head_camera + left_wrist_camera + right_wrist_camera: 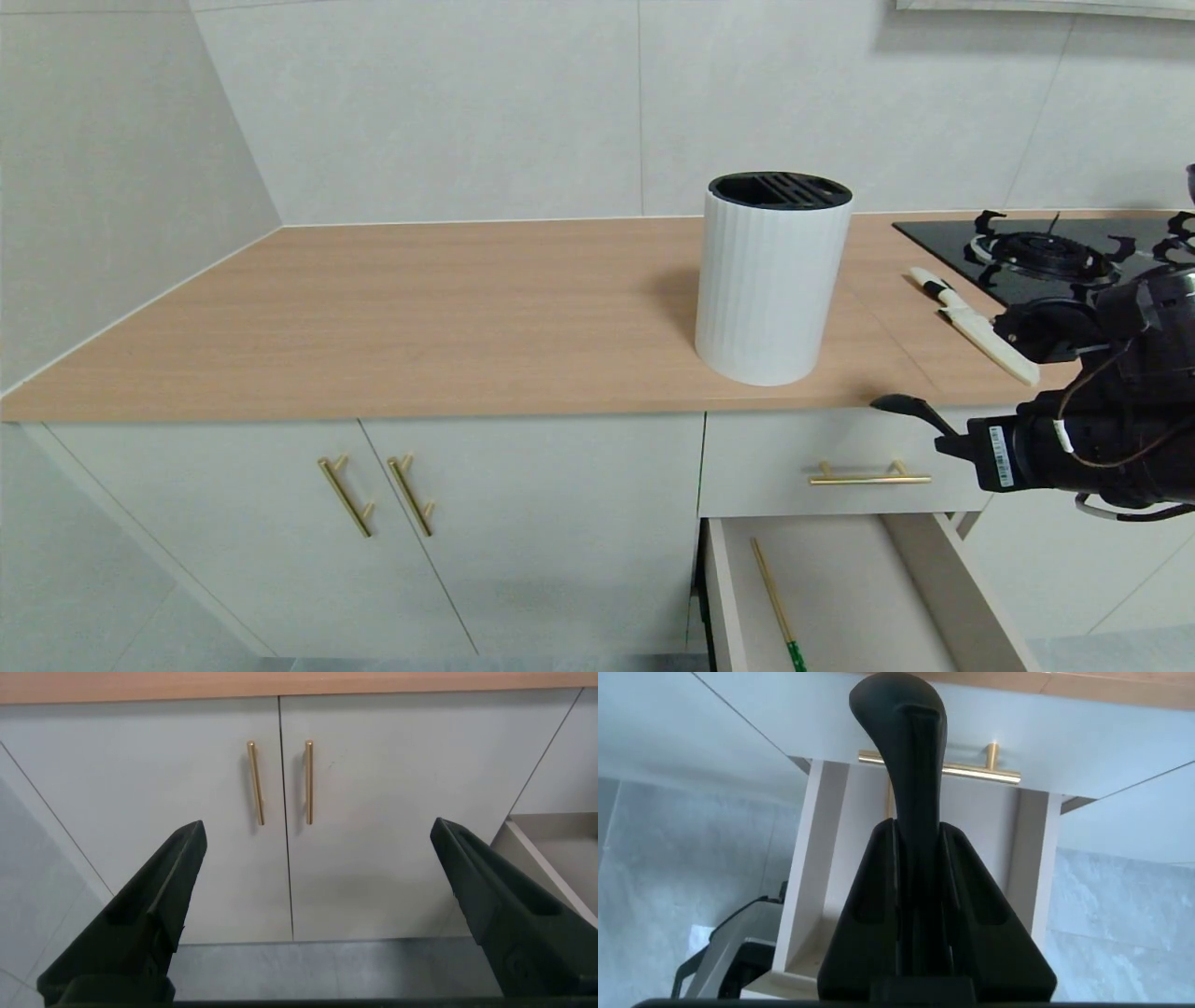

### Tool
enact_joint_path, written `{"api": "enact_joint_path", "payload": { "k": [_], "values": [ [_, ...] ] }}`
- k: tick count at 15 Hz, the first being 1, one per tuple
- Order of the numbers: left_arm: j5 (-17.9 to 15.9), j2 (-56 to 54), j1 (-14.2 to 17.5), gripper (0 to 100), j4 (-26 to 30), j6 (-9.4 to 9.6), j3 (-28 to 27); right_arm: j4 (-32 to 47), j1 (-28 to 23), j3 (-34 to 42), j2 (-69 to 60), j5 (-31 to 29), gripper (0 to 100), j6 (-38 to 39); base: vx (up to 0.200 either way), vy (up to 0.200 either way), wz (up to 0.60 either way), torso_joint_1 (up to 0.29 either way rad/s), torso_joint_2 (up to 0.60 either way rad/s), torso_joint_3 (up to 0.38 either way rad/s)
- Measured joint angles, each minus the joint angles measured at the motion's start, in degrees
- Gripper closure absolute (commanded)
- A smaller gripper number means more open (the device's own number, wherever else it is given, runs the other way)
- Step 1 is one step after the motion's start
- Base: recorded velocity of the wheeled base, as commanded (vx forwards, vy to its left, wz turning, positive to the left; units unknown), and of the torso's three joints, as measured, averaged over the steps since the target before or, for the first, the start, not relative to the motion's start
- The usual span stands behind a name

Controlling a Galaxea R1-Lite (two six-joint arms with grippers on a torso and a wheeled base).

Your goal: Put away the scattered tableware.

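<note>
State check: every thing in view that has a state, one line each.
left gripper: open, empty
right gripper: shut on black utensil
lower drawer: open, chopsticks inside
upper drawer: closed
cabinet doors: closed
knife: lying flat on countertop
white holder: upright
stove burner: unlit

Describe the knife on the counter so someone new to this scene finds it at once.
Find the wooden countertop, then its right end, where the black gas hob sits. Between the hob and the tall white ribbed holder, the knife lies flat on a diagonal. It is the only slim cream-white thing there; the holder stands upright.
</note>
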Motion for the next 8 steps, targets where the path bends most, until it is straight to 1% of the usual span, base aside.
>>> {"api": "enact_joint_path", "payload": {
  "k": [3, 8],
  "values": [
    [0.0, 0.0, 0.0, 0, 0.0, 0.00, 0.0, 0.0, 0.2, 0.3, 0.0, 0.0, 100, -0.1, 0.000, 0.000, 0.00, -0.141, 0.34, 0.202],
    [0.0, 0.0, 0.0, 0, 0.0, 0.00, 0.0, 0.0, 0.5, 1.1, 0.0, 0.1, 100, -1.0, 0.000, 0.000, 0.00, -0.177, 0.46, 0.284]
  ]
}}
